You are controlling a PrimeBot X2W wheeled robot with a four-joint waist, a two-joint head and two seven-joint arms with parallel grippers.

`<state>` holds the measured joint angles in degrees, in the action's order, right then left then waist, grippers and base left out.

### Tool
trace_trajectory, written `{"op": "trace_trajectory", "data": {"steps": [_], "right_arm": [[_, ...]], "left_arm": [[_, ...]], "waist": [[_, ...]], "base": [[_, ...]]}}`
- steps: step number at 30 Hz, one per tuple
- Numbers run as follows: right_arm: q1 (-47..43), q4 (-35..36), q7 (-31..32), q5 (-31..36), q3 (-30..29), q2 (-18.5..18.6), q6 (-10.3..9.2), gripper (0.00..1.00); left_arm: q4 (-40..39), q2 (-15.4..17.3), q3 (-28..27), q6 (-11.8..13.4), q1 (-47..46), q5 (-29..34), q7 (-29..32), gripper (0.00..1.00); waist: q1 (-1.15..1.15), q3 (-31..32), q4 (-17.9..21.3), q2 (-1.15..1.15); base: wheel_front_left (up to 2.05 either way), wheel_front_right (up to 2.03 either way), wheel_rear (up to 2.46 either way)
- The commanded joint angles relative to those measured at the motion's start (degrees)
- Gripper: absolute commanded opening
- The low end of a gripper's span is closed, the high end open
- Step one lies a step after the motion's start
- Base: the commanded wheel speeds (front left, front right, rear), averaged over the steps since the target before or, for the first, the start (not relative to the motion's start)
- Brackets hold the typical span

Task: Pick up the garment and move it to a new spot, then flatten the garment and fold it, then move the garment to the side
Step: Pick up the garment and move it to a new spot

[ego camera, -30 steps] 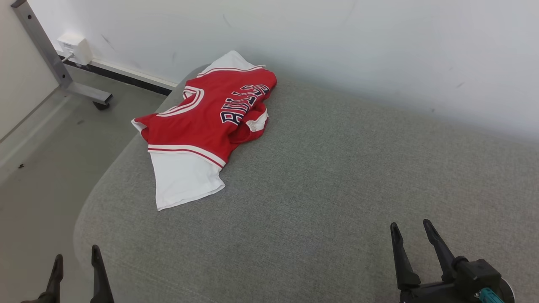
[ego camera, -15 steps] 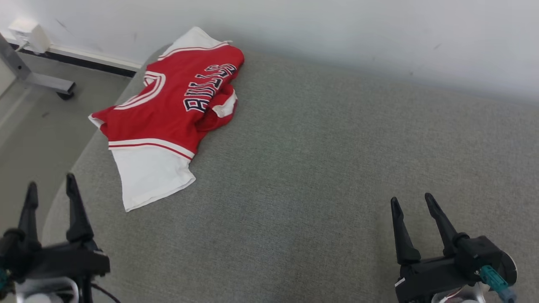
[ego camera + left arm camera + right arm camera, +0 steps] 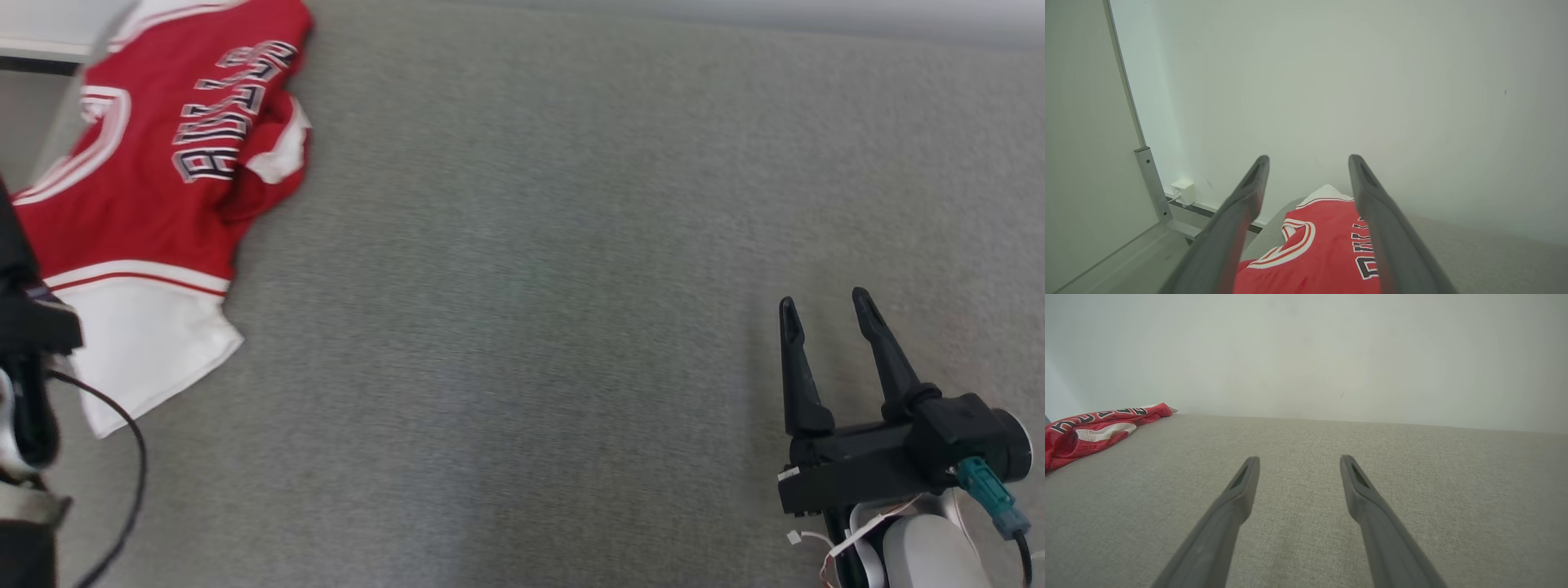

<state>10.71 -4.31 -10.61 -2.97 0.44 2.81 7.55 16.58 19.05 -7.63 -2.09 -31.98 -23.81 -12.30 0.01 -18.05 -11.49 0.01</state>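
The head camera is tipping down, so the red and white Bulls jersey is now sitting at the upper left of the frame rather than the upper middle; the jersey itself is lying unmoved, crumpled on the grey cushion. The left gripper is advancing toward it, fingers spread and empty, the red cloth showing between them. The right gripper is hovering at the lower right, equally spread and empty, well apart from the cloth. The pickup is probably just beginning.

Empty, the left claw and right claw gape wide.
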Motion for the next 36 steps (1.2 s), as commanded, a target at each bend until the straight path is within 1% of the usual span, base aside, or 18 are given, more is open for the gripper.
{"op": "trace_trajectory", "data": {"steps": [1,2,6,15,19,28,31,35,36], "right_arm": [[0.89,0.33,-0.39,0.11,-0.06,0.12,-0.12,1.0],[1.47,0.6,-0.6,0.18,-0.24,0.12,-0.12,1.0],[2.2,0.74,-0.91,0.3,-0.38,0.12,-0.12,1.0],[2.93,1.17,-1.41,0.44,-0.65,0.11,-0.12,1.0],[3.13,1.31,-1.55,0.46,-0.59,0.11,-0.12,1.0],[3.26,1.48,-1.58,0.13,-0.3,0.11,-0.12,1.0],[3.33,1.37,-1.71,0.04,-0.25,0.12,-0.12,1.0],[3.33,1.04,-1.82,-0.12,0.05,0.11,-0.12,1.0],[3.33,0.98,-1.85,-0.13,0.03,0.12,-0.12,1.0]], "left_arm": [[1.02,0.91,-0.42,-0.38,-1.8,-0.23,0.36,1.0],[2.85,2.53,-0.46,-0.66,-3.75,-0.11,1.31,1.0],[6.61,4.94,-0.31,-1.35,-7.21,-0.27,2.76,1.0],[15.3,8.33,1.68,-2.88,-12.95,0.09,5.31,1.0],[18.93,8.85,2.95,-3.27,-14.66,0.48,5.88,1.0],[26.84,10.19,5.83,-4.21,-15.67,0.83,9.55,1.0],[28.32,9.88,5.75,-4.3,-15.83,0.07,9.94,1.0],[31.94,10.13,6.4,-4.44,-16.16,-0.86,13.25,1.0],[32.68,10.05,6.66,-4.57,-16.12,-0.99,13.88,0.5]], "waist": [[-0.01,-5.99,6.22,-0.01],[-0.01,-7.0,7.45,-0.01],[-0.01,-8.64,9.43,-0.01],[-0.01,-11.38,12.08,-0.01],[-0.01,-11.89,12.56,-0.01],[-0.01,-12.03,13.39,-0.01],[-0.01,-12.07,13.54,-0.01],[-0.01,-12.01,13.86,-0.01],[-0.01,-11.98,13.88,-0.01]], "base": [[0.0,0.0,0.0],[0.0,0.0,0.0],[0.0,0.0,0.0],[0.0,0.0,0.0],[0.0,0.0,0.0],[0.0,0.0,0.0],[0.0,0.0,0.0],[0.0,0.0,0.0],[0.0,0.0,0.0]]}}
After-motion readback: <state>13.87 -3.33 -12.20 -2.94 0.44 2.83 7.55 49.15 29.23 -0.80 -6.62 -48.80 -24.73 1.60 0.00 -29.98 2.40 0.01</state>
